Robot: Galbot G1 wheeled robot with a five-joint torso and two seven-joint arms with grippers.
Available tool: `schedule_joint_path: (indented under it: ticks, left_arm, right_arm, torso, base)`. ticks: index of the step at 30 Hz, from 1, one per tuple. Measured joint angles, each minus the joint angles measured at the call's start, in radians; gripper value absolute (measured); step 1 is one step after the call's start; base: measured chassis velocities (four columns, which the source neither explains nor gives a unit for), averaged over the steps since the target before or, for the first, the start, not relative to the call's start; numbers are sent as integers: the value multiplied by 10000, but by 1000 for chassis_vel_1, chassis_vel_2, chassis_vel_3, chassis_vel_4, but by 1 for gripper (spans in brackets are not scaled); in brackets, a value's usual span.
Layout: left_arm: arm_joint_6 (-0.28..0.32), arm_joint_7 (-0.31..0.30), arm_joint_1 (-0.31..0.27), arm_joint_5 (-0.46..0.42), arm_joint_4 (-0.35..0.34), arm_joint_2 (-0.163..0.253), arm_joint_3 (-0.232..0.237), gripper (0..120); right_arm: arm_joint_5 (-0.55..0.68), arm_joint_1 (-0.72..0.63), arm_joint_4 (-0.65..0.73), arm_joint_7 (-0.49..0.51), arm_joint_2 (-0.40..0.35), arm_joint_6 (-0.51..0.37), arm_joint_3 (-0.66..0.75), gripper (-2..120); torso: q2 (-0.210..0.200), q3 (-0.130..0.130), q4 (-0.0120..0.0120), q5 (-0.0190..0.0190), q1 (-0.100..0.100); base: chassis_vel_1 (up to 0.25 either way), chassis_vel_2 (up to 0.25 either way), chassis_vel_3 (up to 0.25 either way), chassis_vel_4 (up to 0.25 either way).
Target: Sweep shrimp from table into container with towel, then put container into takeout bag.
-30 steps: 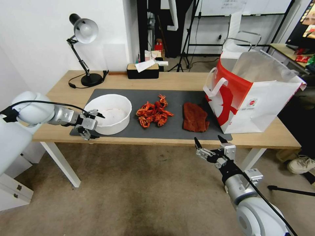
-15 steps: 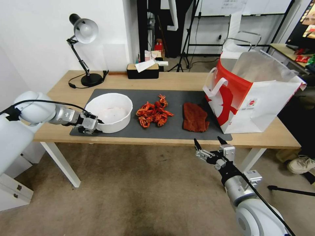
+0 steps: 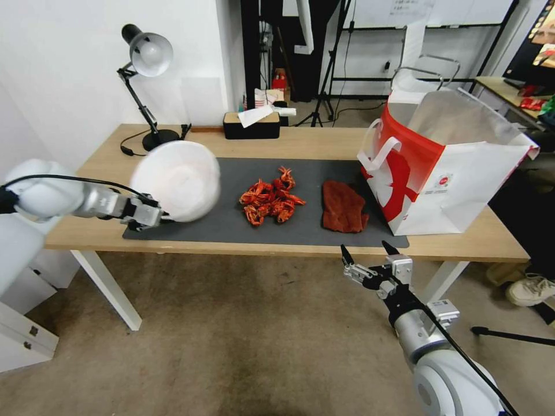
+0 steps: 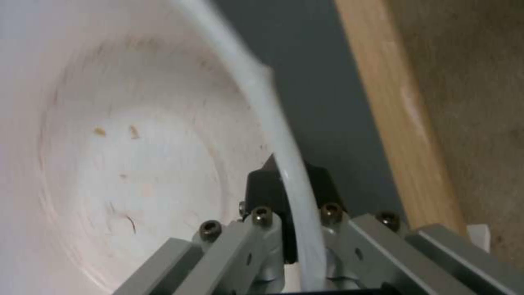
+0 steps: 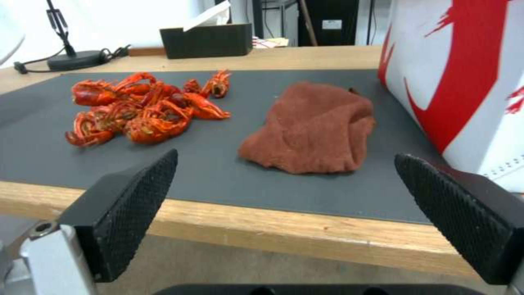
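My left gripper [image 3: 155, 215] is shut on the rim of the white container [image 3: 176, 180], which is lifted off the table [image 3: 300, 143] and tilted with its mouth facing me. The left wrist view shows the container [image 4: 125, 135] pinched by its rim between the fingers [image 4: 273, 184]. A pile of orange-red shrimp [image 3: 270, 200] lies mid-mat, and the rust-red towel [image 3: 343, 207] rests to its right. The takeout bag [image 3: 448, 164] stands open at the table's right end. My right gripper [image 3: 368, 252] hangs open in front of the table's front edge, facing the towel [image 5: 314, 129] and shrimp [image 5: 142, 110].
A dark grey mat [image 3: 231, 228] covers the table's middle. A black desk lamp [image 3: 147, 75] stands at the back left, and a black tissue box [image 3: 252, 125] at the back centre. Tan carpet lies in front of the table.
My left gripper closed on the container's rim and raised it off the mat, tipping it up and back. The right gripper stayed in place.
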Motion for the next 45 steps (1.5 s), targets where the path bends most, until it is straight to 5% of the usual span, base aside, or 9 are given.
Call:
schedule_joint_path:
  ticks: [5, 9, 19, 26, 32, 34, 37, 39, 45]
  left_arm:
    - [-2382, 266, 997, -218, -819, 377, -1022, 0]
    - [-3428, 668, 1433, -469, -1791, 572, -1226, 0]
    - [-4149, 1483, 2372, 484, -4384, 791, -1095, 0]
    - [-4797, 1815, 4345, 2592, -5271, 245, -915, 0]
    - [-5191, 2054, 5526, 3736, -4796, -405, -772, 0]
    - [-5304, 2052, 5643, 4195, -3879, -961, -402, 0]
    - [-5314, 2037, 5371, 4304, -3236, -1279, -92, 0]
    - [-5281, 1805, 4553, 4365, -1979, -1714, 401, 0]
    - [-5282, 1150, 3289, 4796, 253, -2613, 507, 0]
  right_arm:
    - [-123, -22, 0, 0, 51, 1, -57, 100]
    - [-125, -97, 55, 5, 13, 14, 33, 100]
    - [-115, -293, 191, 6, -8, 77, 194, 100]
    - [-110, -341, 264, 18, -9, 87, 222, 100]
    - [-107, -370, 285, 23, -9, 87, 224, 100]
    - [-106, -369, 324, 34, -5, 88, 203, 100]
    - [-97, -365, 350, 38, -9, 84, 184, 100]
    - [-69, -367, 391, 42, -44, 78, 179, 100]
    - [191, -387, 462, 43, -104, 58, 180, 100]
  torso:
    - [-1, -1, -3, -1, 0]
    - [-1, -1, -3, 1, -1]
    - [0, -1, -4, 2, -1]
    - [0, 0, -2, -1, -1]
    - [0, -1, -1, 2, -1]
    - [0, 0, -1, 0, -1]
    - [0, 0, -1, 0, -1]
    - [0, 0, -6, 0, -1]
    - [-2, 1, -6, 1, 0]
  base:
    - [0, 0, 0, 0]
    - [0, 0, 0, 0]
    - [0, 0, 0, 0]
    - [0, 0, 0, 0]
    - [0, 0, 0, 0]
    - [0, 0, 0, 0]
    - [0, 0, 0, 0]
    - [0, 0, 0, 0]
    - [0, 0, 0, 0]
